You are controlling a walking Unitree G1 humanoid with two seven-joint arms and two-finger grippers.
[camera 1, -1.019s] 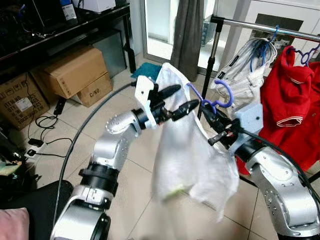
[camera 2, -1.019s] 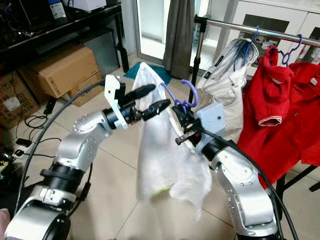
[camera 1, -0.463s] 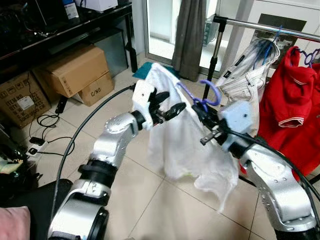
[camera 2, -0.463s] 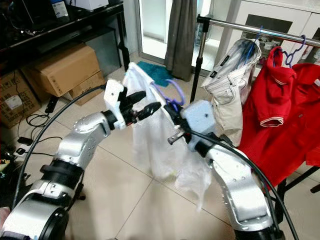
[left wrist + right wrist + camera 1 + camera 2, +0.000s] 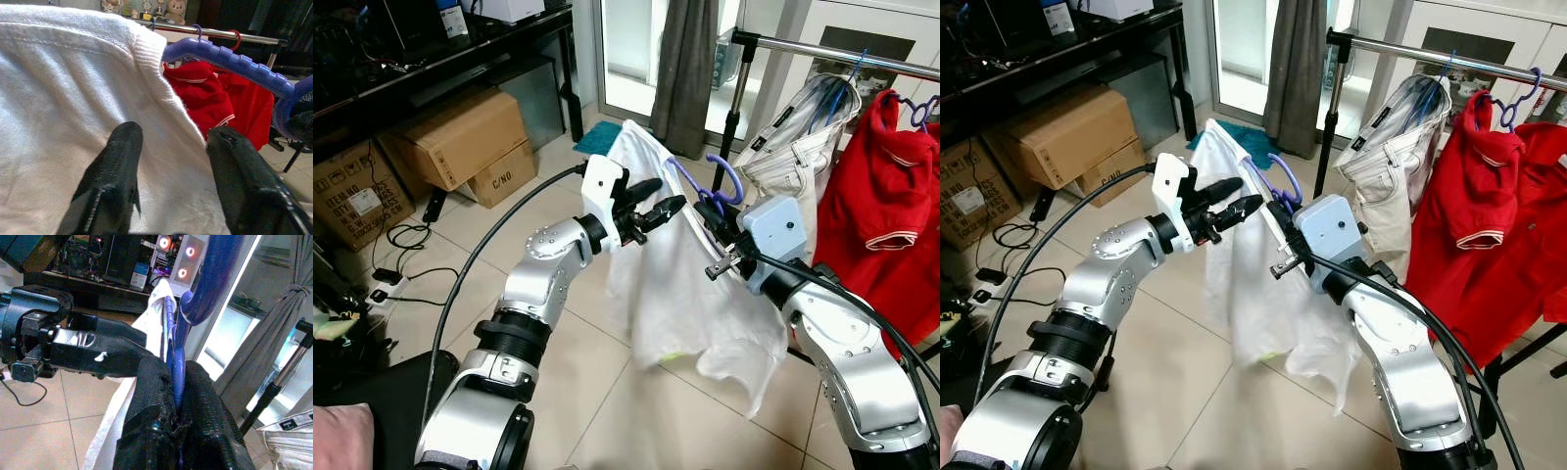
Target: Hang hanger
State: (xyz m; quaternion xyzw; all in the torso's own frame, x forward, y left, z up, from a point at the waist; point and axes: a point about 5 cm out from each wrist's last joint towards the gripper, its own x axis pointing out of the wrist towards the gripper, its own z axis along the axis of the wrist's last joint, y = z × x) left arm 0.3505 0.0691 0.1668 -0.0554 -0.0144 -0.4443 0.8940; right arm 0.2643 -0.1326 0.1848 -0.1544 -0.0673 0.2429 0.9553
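Observation:
A purple plastic hanger carries a white shirt that hangs in mid-air between my arms. My right gripper is shut on the hanger's neck just under the hook, as the right wrist view shows the hanger pinched between the fingers. My left gripper is open at the shirt's shoulder; its fingers are in front of the shirt below the ribbed hanger arm. The metal clothes rail runs behind and to the right, above the hook.
On the rail hang a pale garment on a blue hanger and red shirts. A grey curtain hangs behind the rail's post. Cardboard boxes sit under a black desk on the left, with cables on the tiled floor.
The right gripper has brought the hanger and shirt a little left, nearer the left gripper. The shirt's hem has swung. The left gripper stays open at the shirt's shoulder.

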